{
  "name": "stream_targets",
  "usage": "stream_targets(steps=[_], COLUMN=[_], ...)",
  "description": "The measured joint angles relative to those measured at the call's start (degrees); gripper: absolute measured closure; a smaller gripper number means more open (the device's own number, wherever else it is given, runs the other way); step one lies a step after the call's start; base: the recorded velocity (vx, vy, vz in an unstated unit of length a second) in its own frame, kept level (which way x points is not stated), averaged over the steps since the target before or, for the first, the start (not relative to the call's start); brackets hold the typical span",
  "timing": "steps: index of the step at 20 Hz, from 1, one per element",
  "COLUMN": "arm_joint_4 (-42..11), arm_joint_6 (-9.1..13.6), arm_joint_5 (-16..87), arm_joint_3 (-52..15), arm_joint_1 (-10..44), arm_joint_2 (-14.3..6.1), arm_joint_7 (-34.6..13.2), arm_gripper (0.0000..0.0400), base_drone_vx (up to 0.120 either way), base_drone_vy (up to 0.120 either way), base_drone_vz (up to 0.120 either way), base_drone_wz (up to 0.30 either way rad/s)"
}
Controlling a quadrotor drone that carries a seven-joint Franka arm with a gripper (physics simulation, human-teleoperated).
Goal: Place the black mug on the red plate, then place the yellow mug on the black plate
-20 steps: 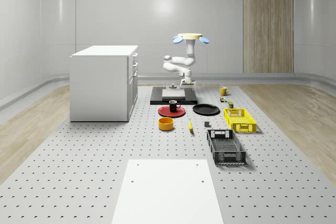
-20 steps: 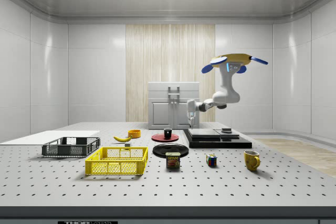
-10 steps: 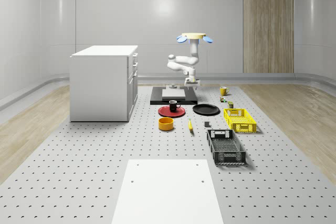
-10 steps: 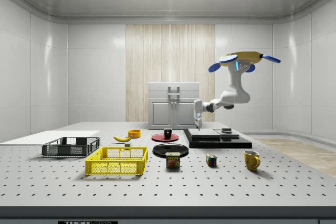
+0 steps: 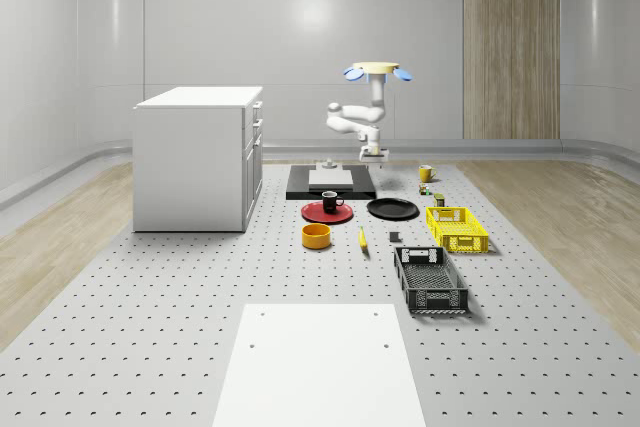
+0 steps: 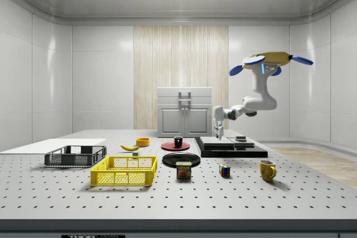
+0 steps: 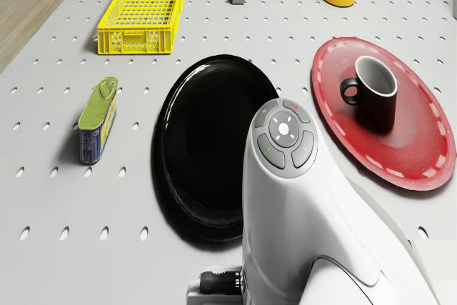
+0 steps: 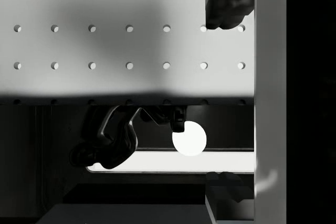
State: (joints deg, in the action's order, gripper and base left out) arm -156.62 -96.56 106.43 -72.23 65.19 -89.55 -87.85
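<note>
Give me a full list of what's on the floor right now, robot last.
black mug: one, on the red plate
black plate: one, bare, beside the red plate
yellow mug: one, on the perforated floor, apart from both plates
yellow crate: one
black crate: one
yellow bowl: one
banana: one
tin can: one
colour cube: one
white cabinet: one
black platform: one
drone: hovering beyond the platform
pincer: above the platform's edge, holding nothing
</note>
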Motion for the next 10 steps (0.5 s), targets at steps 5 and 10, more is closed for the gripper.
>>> stream_targets(steps=[5,10], arm_joint_4=[0.0,0.0], arm_joint_6=[-0.1,-0.1], arm_joint_5=[0.0,0.0], arm_joint_3=[0.0,0.0], arm_joint_1=[0.0,0.0], arm_joint_2=[-0.1,-0.1], arm_joint_7=[0.0,0.0], arm_gripper=[0.0000,0.0000], base_drone_vx=[-0.120,-0.120], base_drone_vy=[0.120,0.120], base_drone_vz=[0.000,0.040], base_drone_wz=[0.000,0.000])
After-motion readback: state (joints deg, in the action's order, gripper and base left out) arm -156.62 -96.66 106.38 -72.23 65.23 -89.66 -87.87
